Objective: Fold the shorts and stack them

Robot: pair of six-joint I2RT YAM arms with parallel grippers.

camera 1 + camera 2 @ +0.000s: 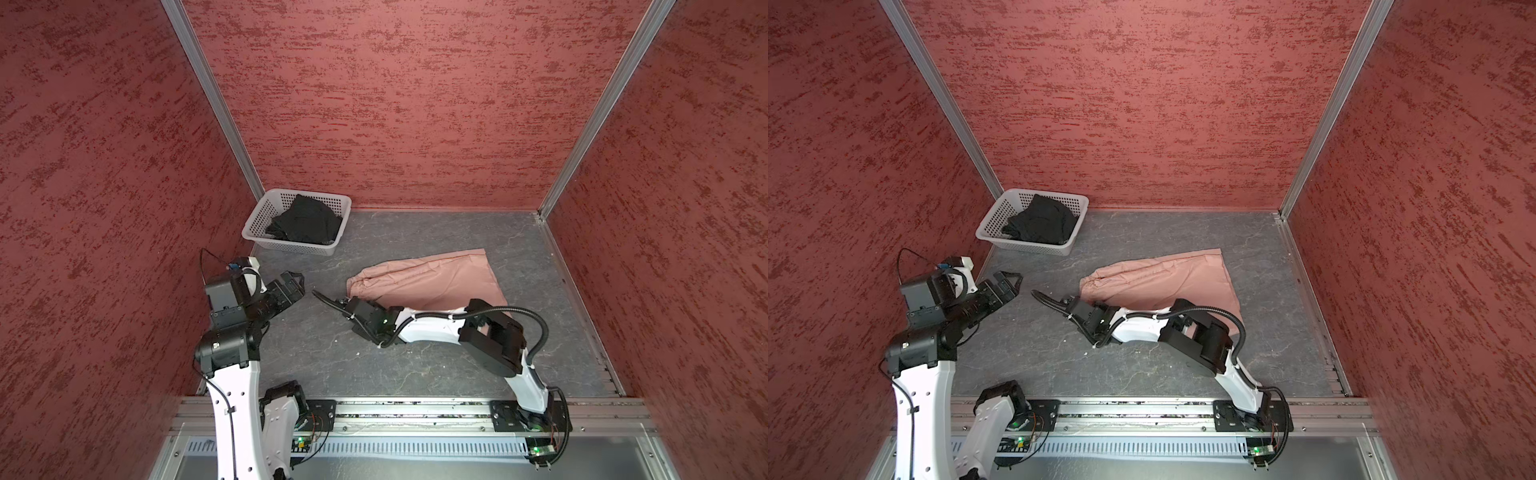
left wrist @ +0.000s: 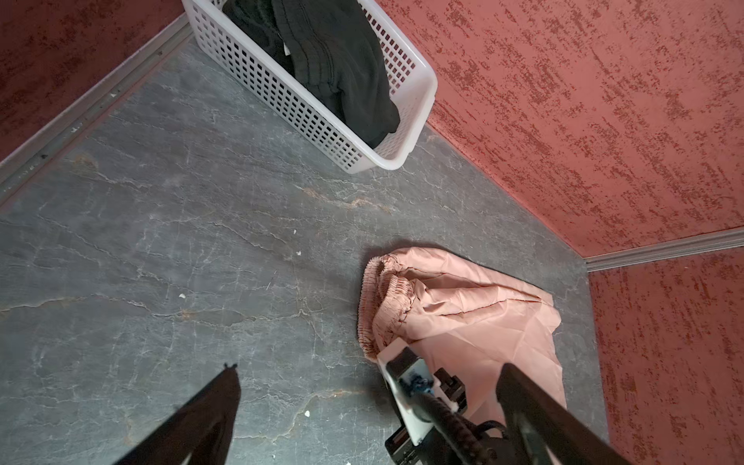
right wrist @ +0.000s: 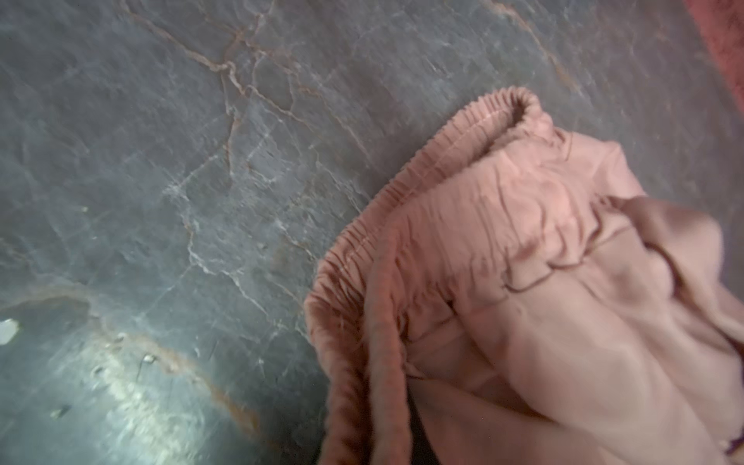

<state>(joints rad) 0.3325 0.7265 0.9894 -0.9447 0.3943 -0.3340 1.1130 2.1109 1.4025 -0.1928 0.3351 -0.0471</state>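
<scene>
Right hand [image 1: 350, 298] at gathered waistband of pink shorts [image 1: 440, 278], grip unclear, left hand [image 1: 300, 284] open, empty, black shorts [image 1: 307, 224] in perforated basket [image 1: 259, 220]

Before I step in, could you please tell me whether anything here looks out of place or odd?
Nothing looks damaged or spilled. The black shorts sit crumpled, unfolded, in the white basket, and the pink shorts lie rumpled on the table, their gathered waistband bunched. A few small white specks litter the table.
</scene>
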